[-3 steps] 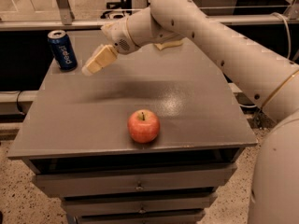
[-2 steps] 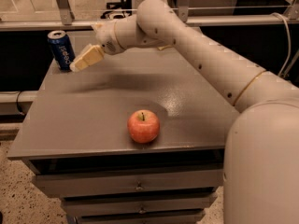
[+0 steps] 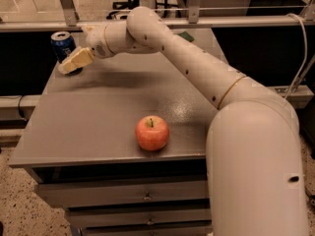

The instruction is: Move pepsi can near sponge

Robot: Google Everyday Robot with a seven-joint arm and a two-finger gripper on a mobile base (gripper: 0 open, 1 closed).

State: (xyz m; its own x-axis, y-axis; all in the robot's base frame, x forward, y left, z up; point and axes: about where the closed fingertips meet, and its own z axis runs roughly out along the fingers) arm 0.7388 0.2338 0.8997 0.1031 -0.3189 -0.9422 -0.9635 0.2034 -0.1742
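The pepsi can is dark blue with a silver top and stands upright at the table's far left corner. My gripper has pale yellowish fingers and sits just in front of and to the right of the can, low over the table, right beside it. A small dark green patch, the sponge, shows at the table's far edge, mostly hidden behind my arm.
A red apple sits near the front edge of the grey table. The table has drawers below. Metal rails run behind the table. My arm's large white body fills the right foreground.
My gripper has moved left and down toward the pepsi can, from a little to the can's right to right beside the can. The can and apple have not moved.
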